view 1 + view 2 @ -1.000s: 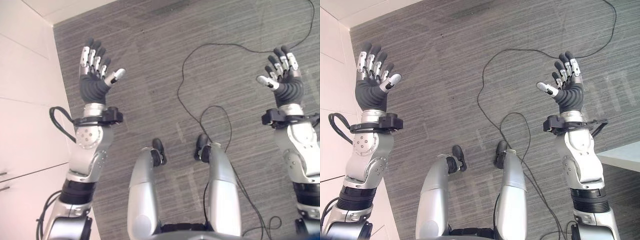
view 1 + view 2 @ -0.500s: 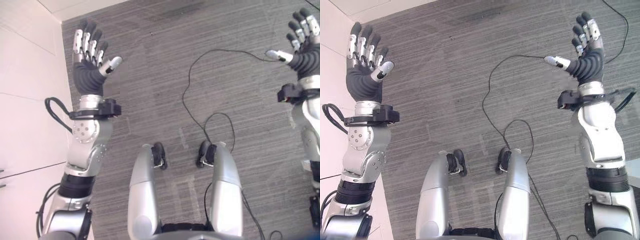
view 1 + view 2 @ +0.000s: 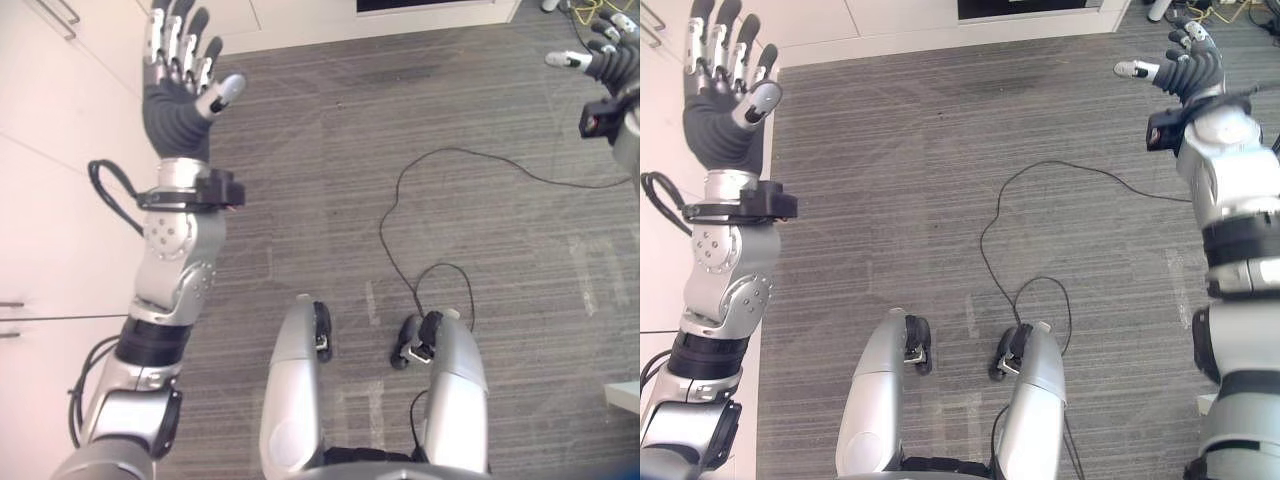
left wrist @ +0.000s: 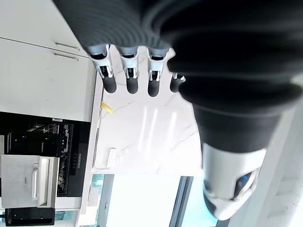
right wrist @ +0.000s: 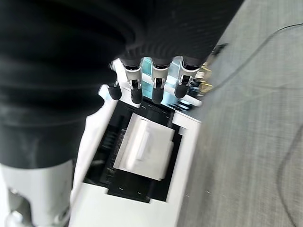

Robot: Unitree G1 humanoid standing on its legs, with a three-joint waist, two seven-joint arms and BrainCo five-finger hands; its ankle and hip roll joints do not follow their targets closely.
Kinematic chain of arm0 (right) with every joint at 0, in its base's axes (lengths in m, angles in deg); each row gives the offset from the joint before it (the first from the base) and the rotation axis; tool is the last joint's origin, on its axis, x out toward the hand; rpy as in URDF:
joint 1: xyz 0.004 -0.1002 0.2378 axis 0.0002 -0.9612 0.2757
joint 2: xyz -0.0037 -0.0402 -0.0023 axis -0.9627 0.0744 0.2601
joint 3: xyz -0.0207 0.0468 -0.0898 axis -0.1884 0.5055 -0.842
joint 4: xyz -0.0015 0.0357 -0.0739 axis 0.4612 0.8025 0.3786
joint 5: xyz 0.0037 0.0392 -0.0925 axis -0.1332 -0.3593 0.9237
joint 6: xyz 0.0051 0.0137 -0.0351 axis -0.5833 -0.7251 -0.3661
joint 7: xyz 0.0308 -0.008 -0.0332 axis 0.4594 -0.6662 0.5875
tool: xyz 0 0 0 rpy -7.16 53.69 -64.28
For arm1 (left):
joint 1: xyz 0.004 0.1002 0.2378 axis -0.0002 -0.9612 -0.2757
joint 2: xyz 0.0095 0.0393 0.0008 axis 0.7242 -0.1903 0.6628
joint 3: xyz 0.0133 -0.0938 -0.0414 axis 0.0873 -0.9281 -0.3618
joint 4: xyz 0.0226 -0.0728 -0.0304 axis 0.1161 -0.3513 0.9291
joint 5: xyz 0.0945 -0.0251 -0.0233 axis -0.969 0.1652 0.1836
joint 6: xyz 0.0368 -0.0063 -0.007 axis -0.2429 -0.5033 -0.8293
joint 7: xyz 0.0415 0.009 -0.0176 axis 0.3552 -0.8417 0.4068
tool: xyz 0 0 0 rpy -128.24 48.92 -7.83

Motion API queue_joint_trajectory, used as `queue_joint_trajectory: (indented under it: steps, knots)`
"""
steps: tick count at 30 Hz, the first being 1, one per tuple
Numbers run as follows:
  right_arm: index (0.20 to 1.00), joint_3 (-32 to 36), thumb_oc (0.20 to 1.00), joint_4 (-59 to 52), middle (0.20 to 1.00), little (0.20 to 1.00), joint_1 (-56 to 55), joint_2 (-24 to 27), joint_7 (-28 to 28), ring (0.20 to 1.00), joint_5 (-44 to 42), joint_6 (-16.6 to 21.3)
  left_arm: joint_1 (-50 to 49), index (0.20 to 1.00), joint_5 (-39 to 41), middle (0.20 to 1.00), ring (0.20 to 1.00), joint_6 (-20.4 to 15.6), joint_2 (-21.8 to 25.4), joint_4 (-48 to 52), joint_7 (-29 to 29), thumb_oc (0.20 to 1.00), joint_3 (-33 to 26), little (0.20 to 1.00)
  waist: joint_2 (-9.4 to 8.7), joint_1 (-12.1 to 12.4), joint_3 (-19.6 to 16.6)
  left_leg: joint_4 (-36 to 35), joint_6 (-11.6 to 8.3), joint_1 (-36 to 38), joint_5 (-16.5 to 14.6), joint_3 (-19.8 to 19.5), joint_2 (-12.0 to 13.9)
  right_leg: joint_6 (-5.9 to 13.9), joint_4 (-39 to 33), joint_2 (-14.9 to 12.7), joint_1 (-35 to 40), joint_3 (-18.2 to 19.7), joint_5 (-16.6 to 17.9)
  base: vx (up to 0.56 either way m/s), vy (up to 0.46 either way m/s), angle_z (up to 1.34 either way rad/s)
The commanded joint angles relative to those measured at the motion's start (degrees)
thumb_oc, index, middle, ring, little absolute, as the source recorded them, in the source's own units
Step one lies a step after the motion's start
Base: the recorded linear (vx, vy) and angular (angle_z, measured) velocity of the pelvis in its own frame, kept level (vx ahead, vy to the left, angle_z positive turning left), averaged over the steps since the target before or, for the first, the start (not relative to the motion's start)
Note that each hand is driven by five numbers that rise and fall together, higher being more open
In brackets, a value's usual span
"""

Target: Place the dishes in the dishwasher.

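My left hand (image 3: 178, 82) is raised at the left beside the white cabinets, fingers straight and spread, holding nothing. My right hand (image 3: 1185, 66) is lifted at the far right, also open and empty. Past the right hand's fingers (image 5: 157, 84) the right wrist view shows the dishwasher (image 5: 143, 149), a dark cavity in white cabinetry with a pale handled front panel. In the left wrist view the dishwasher (image 4: 46, 142) appears as a black bay with racks, beyond the left hand's fingers (image 4: 132, 75). I see no dishes in either hand.
White cabinet fronts (image 3: 50, 200) run along the left, and a white base with a dark strip (image 3: 1030, 8) lines the far wall. Grey striped carpet (image 3: 330, 180) lies between. A white worktop (image 4: 142, 137) carries a small yellow item (image 4: 107, 108). A white corner (image 3: 625, 395) sits at the lower right.
The whole picture has shifted, bringing the far wall into sight. Both arms have reached higher and further forward; the right hand has gone to the upper right. Both hands stay open.
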Motion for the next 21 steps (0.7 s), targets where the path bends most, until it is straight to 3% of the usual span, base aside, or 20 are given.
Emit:
queue_joint_trajectory:
  steps: [1, 6, 11, 21]
  knots:
    - [1.000, -1.25, 1.000, 4.80, 1.000, 1.000, 0.89, -0.24, 3.68, 1.000, -6.45, 0.28, -1.07, 1.000, 1.49, 1.000, 1.000, -3.54, 1.22, 1.30, 0.87, 1.000, 0.87, 1.000, -0.19, 1.36, -3.50, -5.13, -2.18, 4.65, -2.17, -1.33, 1.68, 2.62, -0.93, -2.60, 2.05, 3.61, -2.65, 0.06, -0.040, 0.19]
    - [1.000, -3.78, 1.000, 16.31, 1.000, 1.000, 4.06, -2.43, 5.53, 1.000, -8.89, -2.92, -1.07, 1.000, 2.44, 1.000, 1.000, -4.26, 1.59, 0.91, 0.92, 1.000, 1.11, 1.000, 0.66, 2.99, -3.56, -4.79, -2.20, 4.82, -2.31, -1.81, 0.97, 2.56, -0.09, -3.87, 2.30, 2.82, -2.94, 0.04, 0.004, 0.20]
    - [1.000, -4.06, 1.000, 19.88, 1.000, 1.000, 2.64, -2.64, 7.39, 1.000, -7.17, -5.79, -1.86, 1.000, 2.75, 1.000, 1.000, -5.64, 2.18, 0.77, 0.20, 1.000, 1.20, 1.000, 1.14, 3.23, -3.65, -5.60, -2.21, 4.75, -1.93, -1.92, 0.89, 2.81, -0.36, -4.34, 2.04, 2.77, -2.80, 0.01, 0.023, 0.08]
    - [1.000, -0.69, 1.000, 16.52, 1.000, 1.000, -4.52, -5.97, 8.51, 1.000, -6.47, -5.05, -3.32, 1.000, -0.60, 1.000, 1.000, -9.72, 1.37, 1.03, -1.50, 1.000, 1.72, 1.000, 1.24, 2.09, -4.25, -7.89, -2.21, 5.70, -1.47, -1.45, 1.79, 3.13, -1.55, -3.64, 2.08, 3.46, -2.82, 0.00, 0.012, -0.01]
